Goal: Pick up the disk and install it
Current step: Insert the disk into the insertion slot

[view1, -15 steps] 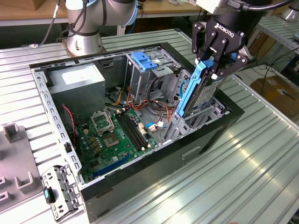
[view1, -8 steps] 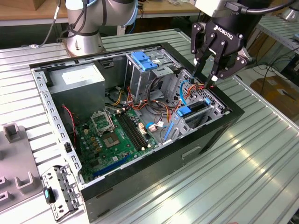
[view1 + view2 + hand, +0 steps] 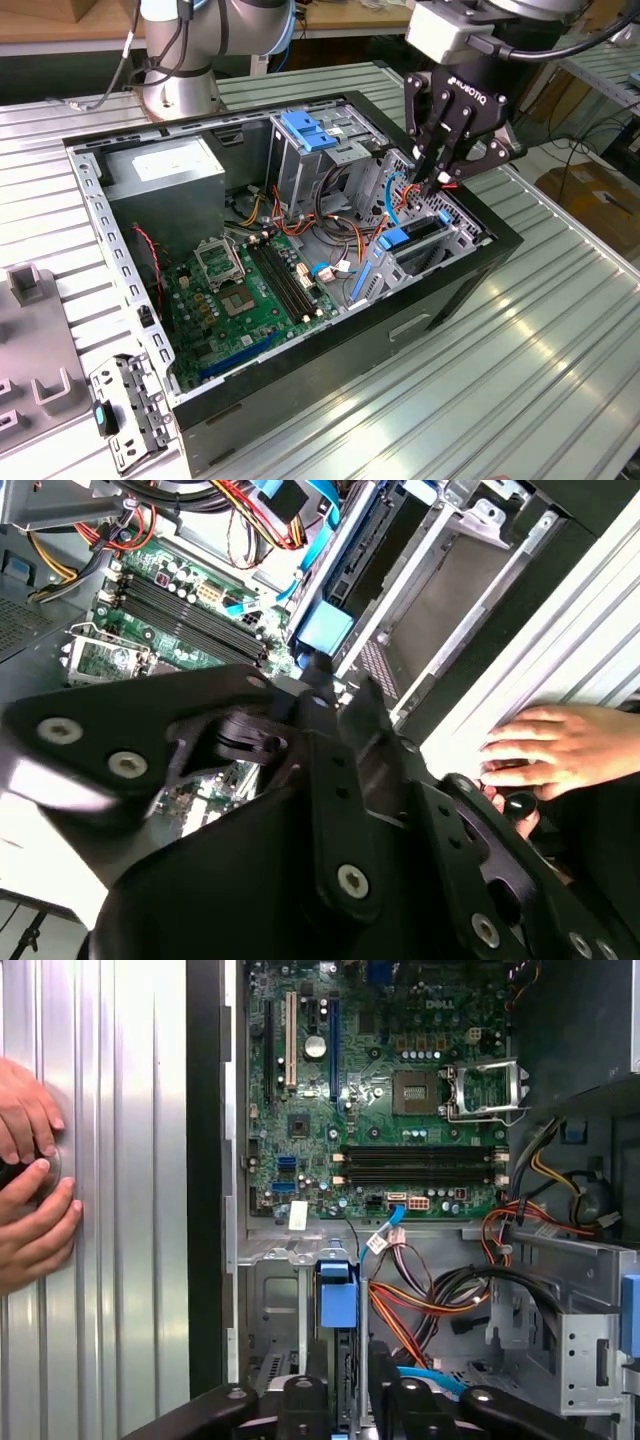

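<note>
At the drive-cage corner of the open case [image 3: 330, 345], the fingers [image 3: 305, 1397] hang part open by a red cable, and the disk [image 3: 340, 1320] with the blue rails sits lower down in the cage.

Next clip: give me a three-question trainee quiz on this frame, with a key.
1. True or false: the black claw hangs over the drive-cage end of the open black computer case, not over the green motherboard.
2. What rests on the ribbed metal table beside the case? A) a person's hands B) a screwdriver C) a spare fan
3. The flat silver-grey disk sits in the grey metal cage under the claw. What colour is its plastic rail end?
Key: 1 true; 2 A; 3 blue.
</note>
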Motion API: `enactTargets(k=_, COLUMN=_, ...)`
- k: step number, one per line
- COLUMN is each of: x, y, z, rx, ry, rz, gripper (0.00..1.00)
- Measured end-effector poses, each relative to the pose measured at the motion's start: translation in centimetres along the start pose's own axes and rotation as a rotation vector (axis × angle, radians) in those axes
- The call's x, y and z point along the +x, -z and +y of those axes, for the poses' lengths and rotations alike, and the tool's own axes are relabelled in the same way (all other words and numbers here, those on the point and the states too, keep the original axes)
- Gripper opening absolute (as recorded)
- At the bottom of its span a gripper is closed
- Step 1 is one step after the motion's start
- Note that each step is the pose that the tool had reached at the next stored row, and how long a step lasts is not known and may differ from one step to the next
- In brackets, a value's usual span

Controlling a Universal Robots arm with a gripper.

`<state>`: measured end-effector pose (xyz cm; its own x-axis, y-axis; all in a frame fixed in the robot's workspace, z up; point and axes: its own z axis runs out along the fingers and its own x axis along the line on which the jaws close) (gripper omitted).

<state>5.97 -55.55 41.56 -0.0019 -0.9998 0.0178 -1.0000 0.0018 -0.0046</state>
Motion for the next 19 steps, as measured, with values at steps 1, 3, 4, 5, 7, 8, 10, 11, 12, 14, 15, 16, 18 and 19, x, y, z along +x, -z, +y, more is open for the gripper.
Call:
enactTargets(k=1, x=-0.01, y=-0.18, z=0.00, rx=0.0000, ry=0.000, rz=0.0000, gripper=0.30)
enactTargets(k=3, x=-0.01, y=-0.54, z=0.00, rx=0.0000, ry=0.000, rz=0.0000, gripper=0.18)
enactTargets(k=4, x=-0.01, y=-0.72, z=0.00, rx=0.0000, ry=0.000, rz=0.0001, gripper=0.12)
enactTargets(k=5, x=-0.02, y=-0.97, z=0.00, rx=0.0000, ry=0.000, rz=0.0001, gripper=0.11)
enactTargets(k=7, x=-0.03, y=-1.59, z=0.01, rx=0.0000, ry=0.000, rz=0.0001, gripper=0.11)
enactTargets(k=8, x=-0.04, y=-2.03, z=0.01, rx=0.0000, ry=0.000, rz=0.0001, gripper=0.11)
enactTargets(k=10, x=-0.04, y=-2.47, z=0.01, rx=0.0000, ry=0.000, rz=0.0001, gripper=0.11)
enactTargets(k=11, x=-0.05, y=-2.76, z=0.01, rx=0.0000, ry=0.000, rz=0.0002, gripper=0.11)
enactTargets(k=12, x=-0.05, y=-2.97, z=0.01, rx=0.0000, ry=0.000, rz=0.0001, gripper=0.11)
enactTargets(k=14, x=-0.06, y=-3.32, z=0.01, rx=0.0000, ry=0.000, rz=0.0000, gripper=0.11)
enactTargets(k=15, x=-0.06, y=-3.53, z=0.02, rx=0.0000, ry=0.000, rz=0.0000, gripper=0.11)
enactTargets(k=16, x=-0.07, y=-3.63, z=0.02, rx=0.0001, ry=0.000, rz=-0.0004, gripper=0.11)
enactTargets(k=18, x=-0.06, y=-3.63, z=0.02, rx=0.0000, ry=0.000, rz=-0.0003, gripper=0.11)
enactTargets(k=19, x=-0.07, y=-3.63, z=0.02, rx=0.0000, ry=0.000, rz=-0.0002, gripper=0.11)
